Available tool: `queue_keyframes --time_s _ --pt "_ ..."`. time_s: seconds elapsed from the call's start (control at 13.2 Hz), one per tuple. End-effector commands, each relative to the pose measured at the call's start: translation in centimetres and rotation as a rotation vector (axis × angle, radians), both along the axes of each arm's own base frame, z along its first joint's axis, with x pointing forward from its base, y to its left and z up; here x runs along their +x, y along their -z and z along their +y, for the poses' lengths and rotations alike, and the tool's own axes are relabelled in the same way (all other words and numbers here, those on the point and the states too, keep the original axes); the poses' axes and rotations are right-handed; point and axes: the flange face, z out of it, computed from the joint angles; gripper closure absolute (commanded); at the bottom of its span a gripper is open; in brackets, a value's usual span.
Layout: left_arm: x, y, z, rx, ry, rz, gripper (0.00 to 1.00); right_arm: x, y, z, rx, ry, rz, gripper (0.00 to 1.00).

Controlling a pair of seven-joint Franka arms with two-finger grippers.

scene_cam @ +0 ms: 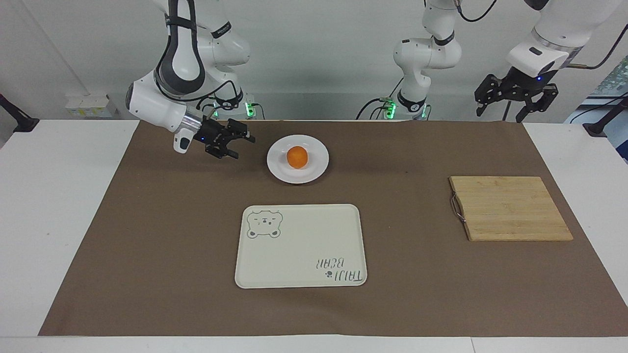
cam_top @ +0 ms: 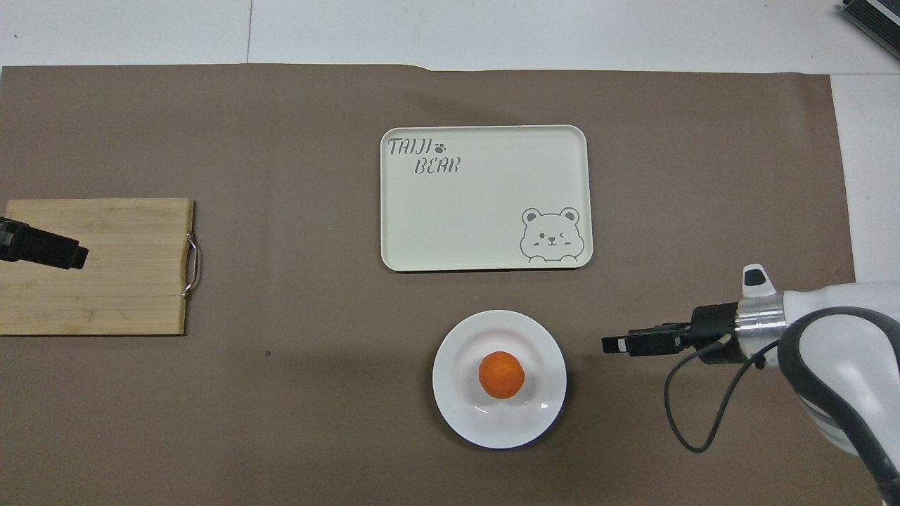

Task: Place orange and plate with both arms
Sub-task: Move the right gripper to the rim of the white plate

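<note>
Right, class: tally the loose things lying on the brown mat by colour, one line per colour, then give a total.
Orange: 1, the orange
White: 1, the plate under it
Cream: 1, the bear-print tray
Wood brown: 1, the cutting board
Total: 4

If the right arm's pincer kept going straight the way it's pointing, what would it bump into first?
Probably the plate. The right pincer, open, points sideways at the plate's rim. It seems to hover a little above the table, so it might instead pass over the rim and meet the orange lying on the plate.
</note>
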Motion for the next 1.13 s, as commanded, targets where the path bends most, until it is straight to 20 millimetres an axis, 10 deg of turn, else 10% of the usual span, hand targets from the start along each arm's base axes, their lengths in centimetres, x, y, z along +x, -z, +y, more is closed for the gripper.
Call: queue_keyframes --time_s 0.0,1.06 --pt "-1.0 -0.3 0.3 0.021 -0.006 0.008 0.00 -1.8 2.1 0.3 0.086 0.017 -0.050 0.00" --pt "-0.7 -0.4 0.8 0.010 -0.063 -0.009 0.00 -5.8 11.3 1.0 0.210 0.033 -0.119 0.00"
